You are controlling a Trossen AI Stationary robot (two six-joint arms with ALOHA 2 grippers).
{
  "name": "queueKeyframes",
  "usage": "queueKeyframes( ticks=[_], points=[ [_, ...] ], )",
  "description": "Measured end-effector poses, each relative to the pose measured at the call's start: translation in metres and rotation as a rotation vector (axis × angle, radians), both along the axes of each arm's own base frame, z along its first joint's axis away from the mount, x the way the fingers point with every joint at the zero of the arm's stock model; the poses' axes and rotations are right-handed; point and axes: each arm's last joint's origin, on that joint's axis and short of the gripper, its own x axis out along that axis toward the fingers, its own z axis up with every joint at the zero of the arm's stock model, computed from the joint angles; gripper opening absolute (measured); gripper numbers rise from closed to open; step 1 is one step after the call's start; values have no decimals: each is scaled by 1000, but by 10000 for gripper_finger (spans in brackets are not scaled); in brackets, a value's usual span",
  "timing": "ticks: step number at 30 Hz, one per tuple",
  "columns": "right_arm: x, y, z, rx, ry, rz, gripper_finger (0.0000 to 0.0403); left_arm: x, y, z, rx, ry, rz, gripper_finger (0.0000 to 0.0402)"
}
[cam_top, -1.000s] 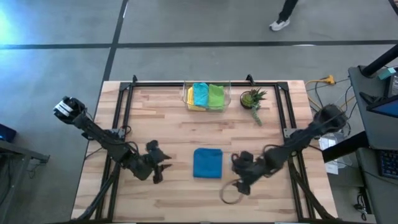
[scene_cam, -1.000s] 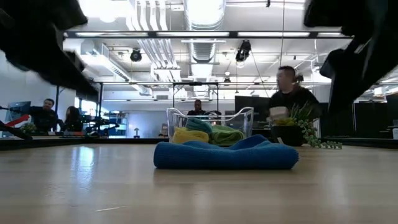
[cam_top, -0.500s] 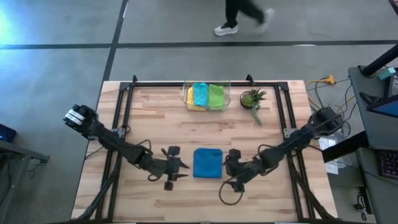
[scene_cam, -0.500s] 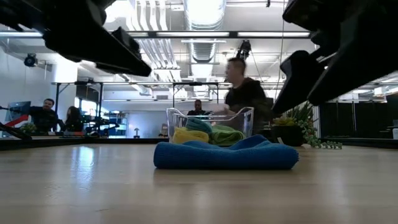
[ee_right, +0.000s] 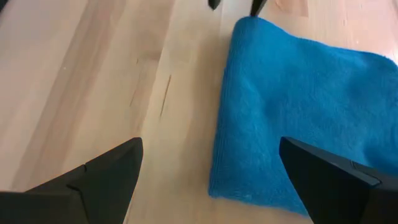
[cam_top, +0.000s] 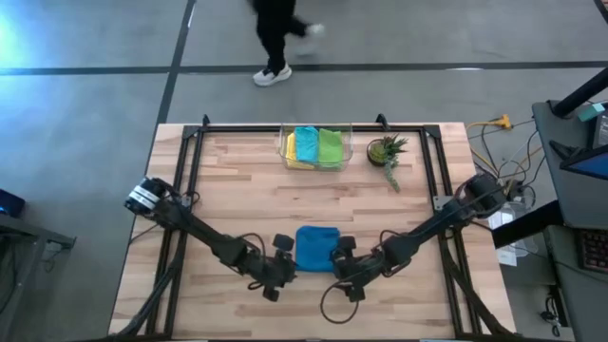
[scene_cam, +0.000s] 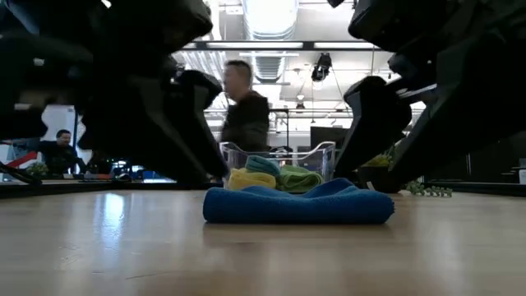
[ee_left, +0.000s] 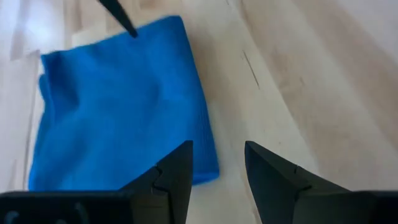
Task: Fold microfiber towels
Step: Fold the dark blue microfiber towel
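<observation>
**Both sets of fingers empty, flanking the blue towel**

Fingers: left gripper [cam_top: 282,258] has its jaws parted by a narrow gap with nothing between them, seen clearly in its wrist view [ee_left: 217,171]. Right gripper [cam_top: 338,258] is spread wide, also empty [ee_right: 208,171]. Neither touches cloth.

Location: blue towel [cam_top: 317,247] lies folded at table centre, slightly toward 6 o'clock. Left gripper sits just beside its 9 o'clock edge, right gripper just beside its 3 o'clock edge. The other towels (yellow, teal and lime green) are bunched in the clear bin [cam_top: 285,144] at 12 o'clock. Potted plant [cam_top: 385,151] is just beside the bin, toward 3 o'clock.

Handling, my read:
- Light, limp, no stiffness. It will drape and sag from any single pinch point.
- Plush microfiber nap, high friction on the pads; slip is unlikely, snagging or dragging a lower layer is more likely.
- Not fragile. Squeeze hard, no harm.
- The stacked layers are thick and rounded at the fold in the low view [scene_cam: 297,205], so an edge grab may take only the top ply.

Where to take hold: corners or the free edge, one gripper per side, fingertips scooping low against the wood [cam_top: 228,199] to get under every layer.

Shapes: towel is a soft-edged rectangle; table is smooth planked butcher block; bin is rigid clear plastic.
</observation>
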Motion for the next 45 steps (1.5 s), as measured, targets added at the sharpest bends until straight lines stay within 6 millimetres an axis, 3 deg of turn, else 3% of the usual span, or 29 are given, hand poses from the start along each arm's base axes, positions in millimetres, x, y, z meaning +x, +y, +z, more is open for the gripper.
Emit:
queueKeyframes(
  ticks=[9,22,28,39,45],
  points=[
    [3,-1,-13,-20,44,-13,373,7,3,-16,76,88,7,130],
    [9,-14,-15,-13,58,-84,372,11,17,-18,95,94,63,130],
    [10,-17,-15,-12,58,-95,342,10,17,-19,67,126,36,127],
    [7,-16,-18,-33,89,-85,286,9,17,-20,24,148,57,35],
    [3,-6,-22,-69,91,-21,270,10,19,-19,1,153,79,19]
  ],
)
